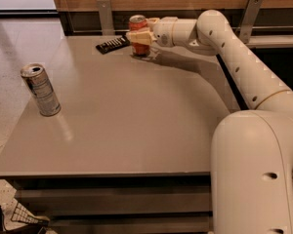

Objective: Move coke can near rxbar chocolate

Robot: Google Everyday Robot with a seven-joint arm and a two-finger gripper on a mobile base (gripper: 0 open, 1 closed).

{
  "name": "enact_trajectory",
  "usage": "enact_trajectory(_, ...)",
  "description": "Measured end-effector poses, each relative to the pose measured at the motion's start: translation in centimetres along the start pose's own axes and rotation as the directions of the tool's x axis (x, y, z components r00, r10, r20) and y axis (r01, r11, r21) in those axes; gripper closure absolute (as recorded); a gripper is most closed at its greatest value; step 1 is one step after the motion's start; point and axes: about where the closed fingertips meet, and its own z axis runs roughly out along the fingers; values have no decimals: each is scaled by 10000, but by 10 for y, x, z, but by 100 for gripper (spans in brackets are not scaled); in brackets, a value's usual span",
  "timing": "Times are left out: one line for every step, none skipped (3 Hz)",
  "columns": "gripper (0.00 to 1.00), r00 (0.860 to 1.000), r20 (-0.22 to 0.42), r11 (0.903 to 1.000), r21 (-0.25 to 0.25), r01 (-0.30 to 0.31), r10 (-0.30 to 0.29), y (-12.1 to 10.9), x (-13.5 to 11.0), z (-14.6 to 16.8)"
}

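Observation:
The coke can (pixel 138 23), red-orange with a silver top, stands upright at the far edge of the grey table (pixel 136 116). My gripper (pixel 139 35) reaches in from the right, and its pale fingers (pixel 139 37) sit around the can's middle. The rxbar chocolate (pixel 113 45), a flat dark wrapper, lies on the table just left of the can, almost touching it.
A taller silver-and-blue can (pixel 40 89) stands upright near the table's left edge. A wooden wall panel with metal brackets (pixel 105 14) runs behind the table. My arm (pixel 244 67) crosses the table's right side.

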Motion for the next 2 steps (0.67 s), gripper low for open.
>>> enact_trajectory(0, 10000, 5, 10000, -46, -9, 9, 2, 0, 3)
enact_trajectory(0, 10000, 5, 10000, -46, -9, 9, 2, 0, 3)
